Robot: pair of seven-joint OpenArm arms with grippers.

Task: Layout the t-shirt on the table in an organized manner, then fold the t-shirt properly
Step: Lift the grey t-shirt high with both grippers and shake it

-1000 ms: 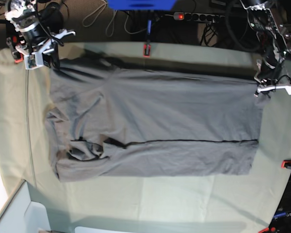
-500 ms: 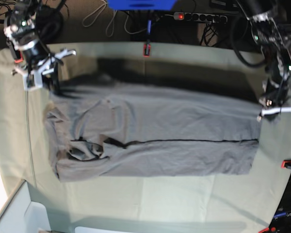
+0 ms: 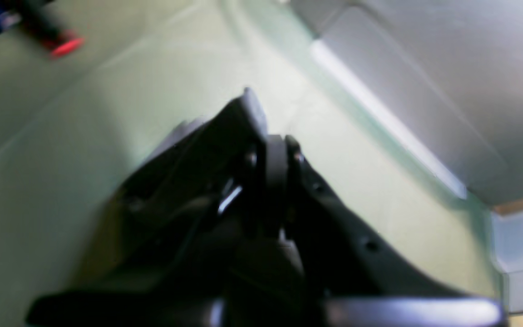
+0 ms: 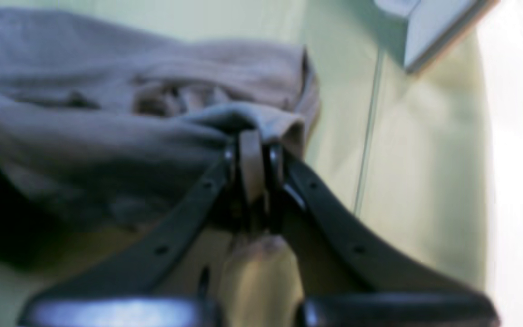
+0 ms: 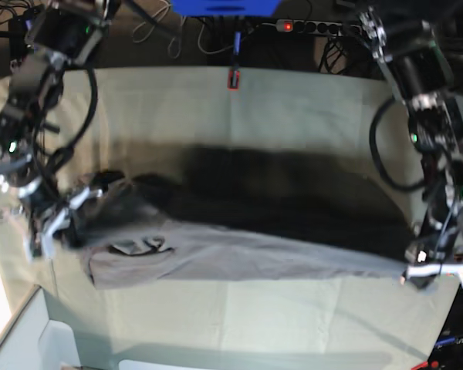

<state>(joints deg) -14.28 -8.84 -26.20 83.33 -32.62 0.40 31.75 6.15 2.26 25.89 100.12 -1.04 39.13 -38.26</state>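
The dark grey t-shirt (image 5: pixel 239 254) lies across the table (image 5: pixel 293 100), its far long edge lifted and drawn toward the near edge, with a dark shadow behind it. My right gripper (image 5: pixel 58 220) at the collar end is shut on a bunched fold of the t-shirt (image 4: pixel 84 127); in the right wrist view the right gripper (image 4: pixel 252 141) pinches grey cloth between its tips. My left gripper (image 5: pixel 432 271) is shut at the hem corner. In the blurred left wrist view the left gripper (image 3: pixel 270 145) has its jaws together over the table (image 3: pixel 61 136); the pinched cloth is hardly visible there.
A red clip (image 5: pixel 233 79) sits on the table's far edge, with a power strip (image 5: pixel 316 27) and cables behind it. A white box (image 5: pixel 31 339) stands at the near left corner, and shows as the white box (image 3: pixel 425 91) in the right wrist view. Another red clip (image 3: pixel 64 45) marks an edge.
Both grippers have travelled from the far side of the table toward the near side, carrying the t-shirt's far edge over the rest of it. Both stayed shut.
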